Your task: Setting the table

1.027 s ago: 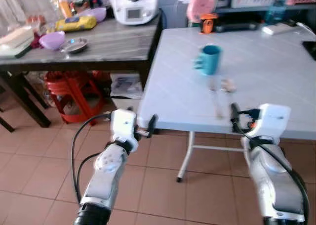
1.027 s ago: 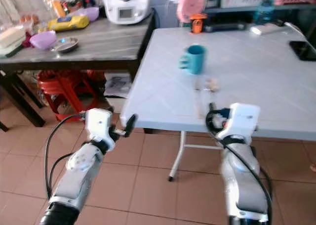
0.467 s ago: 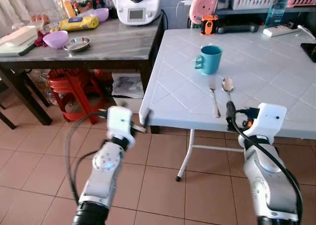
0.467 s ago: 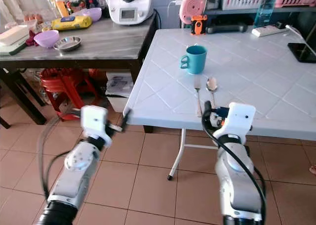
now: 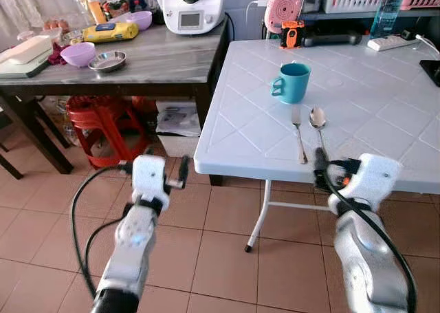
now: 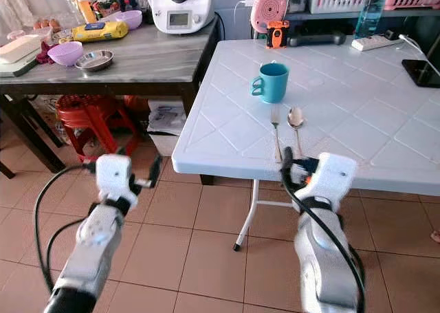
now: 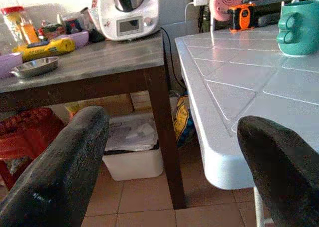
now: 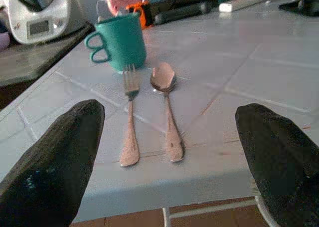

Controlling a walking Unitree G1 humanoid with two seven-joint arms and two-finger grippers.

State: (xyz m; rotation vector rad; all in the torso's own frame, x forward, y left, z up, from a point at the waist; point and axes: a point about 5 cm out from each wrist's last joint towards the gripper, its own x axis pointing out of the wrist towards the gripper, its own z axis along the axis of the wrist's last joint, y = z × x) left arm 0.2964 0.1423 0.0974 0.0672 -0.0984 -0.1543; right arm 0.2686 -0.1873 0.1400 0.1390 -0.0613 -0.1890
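Observation:
A teal mug (image 5: 292, 82) stands on the white table (image 5: 240, 131). Just in front of it a fork (image 5: 298, 131) and a spoon (image 5: 317, 120) lie side by side, handles toward me. My right gripper (image 5: 346, 168) is open at the table's near edge, just short of the two handles; in the right wrist view its fingers (image 8: 60, 152) frame the fork (image 8: 129, 132) and spoon (image 8: 167, 112). My left gripper (image 5: 155, 170) is open and empty, held over the floor to the left of the table's near-left corner (image 7: 219, 157).
A dark wooden side table (image 5: 137, 58) stands to the left with a purple bowl (image 5: 77, 54), a steel dish (image 5: 108, 60) and a white appliance (image 5: 194, 7). A red stool (image 5: 96, 120) sits under it. A pink fan (image 5: 285, 10) and clutter line the white table's far edge.
My left gripper has swung left, away from the table's corner. The right gripper has sunk slightly at the table edge. The blur has cleared.

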